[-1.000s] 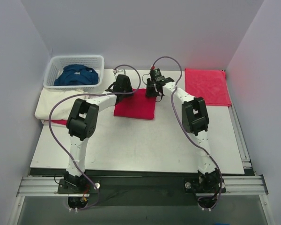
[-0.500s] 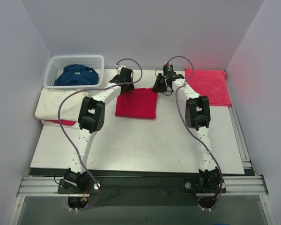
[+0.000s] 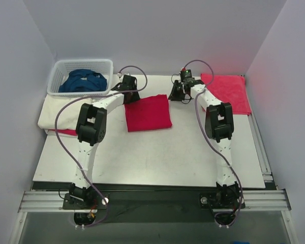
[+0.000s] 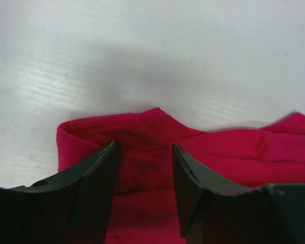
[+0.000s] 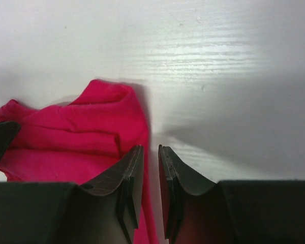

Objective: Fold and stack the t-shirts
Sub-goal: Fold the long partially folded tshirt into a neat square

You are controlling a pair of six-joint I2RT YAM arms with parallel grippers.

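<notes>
A folded crimson t-shirt [image 3: 147,113] lies at the table's middle back. My left gripper [image 3: 128,90] is at its far left corner. In the left wrist view its jaws [image 4: 145,147] stand open over the red fabric [image 4: 218,152], pinching nothing. My right gripper [image 3: 176,94] is at the far right corner. Its jaws [image 5: 150,148] are a narrow slit apart and empty, with the shirt's edge [image 5: 71,137] beneath the left finger. A second red t-shirt [image 3: 224,93] lies flat at the back right. The dark blue t-shirt [image 3: 83,81] is crumpled in the basket. The cream t-shirt [image 3: 58,113] lies folded at the left.
The white lattice basket [image 3: 58,68] stands at the back left corner. A strip of red cloth [image 3: 66,132] shows under the cream shirt. White walls close in the back and both sides. Bare tabletop [image 3: 152,157] stretches in front of the folded shirt.
Both grippers have moved apart and toward the back, near the corners of the shirt's far edge. The folded red shirt now lies slightly turned.
</notes>
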